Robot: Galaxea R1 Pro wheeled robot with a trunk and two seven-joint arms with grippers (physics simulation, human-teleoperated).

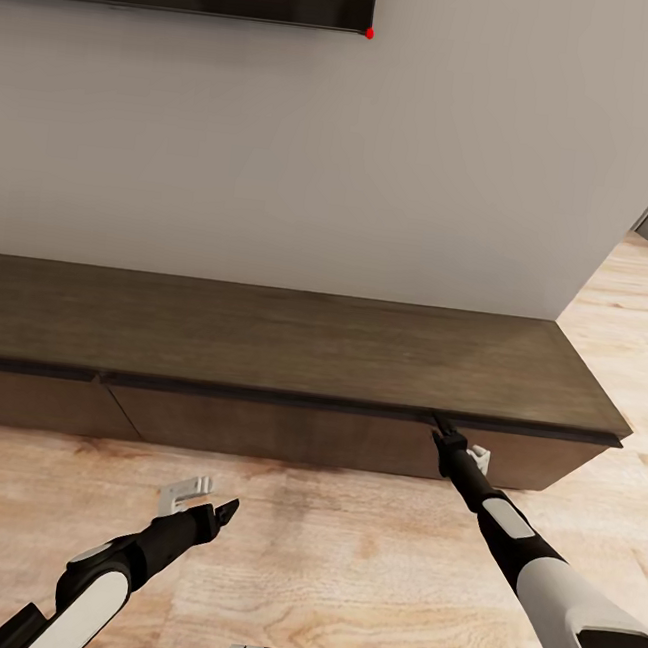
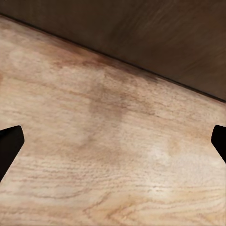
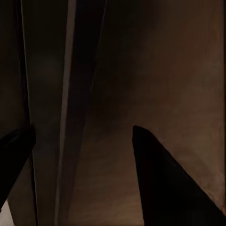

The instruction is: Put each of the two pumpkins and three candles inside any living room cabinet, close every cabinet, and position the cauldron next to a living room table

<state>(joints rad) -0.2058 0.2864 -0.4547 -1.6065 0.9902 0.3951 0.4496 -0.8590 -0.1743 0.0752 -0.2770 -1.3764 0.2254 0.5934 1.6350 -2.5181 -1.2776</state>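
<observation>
Dark-brown wooden low cabinet (image 1: 291,345) runs along the grey wall, long flat top, handleless drawer fronts below, all fronts flush as far as the head view shows, so nothing of any drawer interior is visible and contents can't be read. The cabinet top is bare. No pumpkins, candles or cauldron in these frames.

Right hand (image 1: 440,428) is up at the cabinet's top front edge, toward its right end, tips pushed into the dark gap just under the overhanging top. The right wrist view shows its black fingers (image 3: 165,179) apart with dark wood and a seam line between them; spread looks moderate, holding nothing. Whether a tip is actually hooked behind the drawer front is hard to tell, too dark.

Left hand (image 1: 204,508) hangs low over the light wood plank floor (image 1: 337,567) in front of the cabinet, well short of the fronts. Left wrist view: fingertips (image 2: 9,143) at opposite edges, so spread wide, empty, floor below and the cabinet base beyond.

Judged step: working a drawer at the cabinet's right end, likely opening it to receive the items. Next move calls for a firm catch on the front's upper lip, then a straight pull away from the wall.
</observation>
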